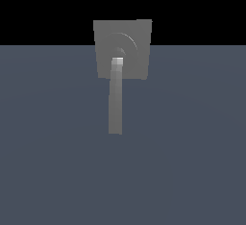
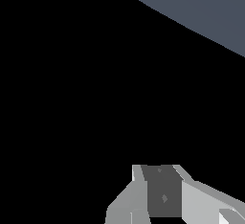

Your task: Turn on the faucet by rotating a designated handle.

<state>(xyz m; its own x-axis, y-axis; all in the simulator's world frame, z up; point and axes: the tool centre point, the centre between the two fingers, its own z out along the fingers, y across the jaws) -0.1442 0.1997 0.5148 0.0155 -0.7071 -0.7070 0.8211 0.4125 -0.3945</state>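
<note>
In the exterior view I see the faucet [image 1: 132, 39], a grey square plate with raised round rings, standing at the far edge of the blue-grey counter [image 1: 192, 147], about in the middle between the exterior view's left and right. Its upper part shows against the black background. The handle [image 1: 115, 104] is a long, slim grey bar. Its paler rounded end sits on the lower part of the plate, close to the centre of the rings, and the bar reaches from there straight toward the camera over the counter, almost without tilt to either side. Nothing touches the handle in this view, and neither my arm nor my fingers are visible there.

In the wrist view my fingers [image 2: 162, 194] show only partly, at the edge of the picture: pale grey parts on both sides of a darker grey part. I cannot tell from this how far open they are, because their rear parts are cut off. I see nothing between them and nothing touching them. Most of this view is black, with one corner of the blue-grey counter far away from my fingers. The faucet is not clearly seen here.
</note>
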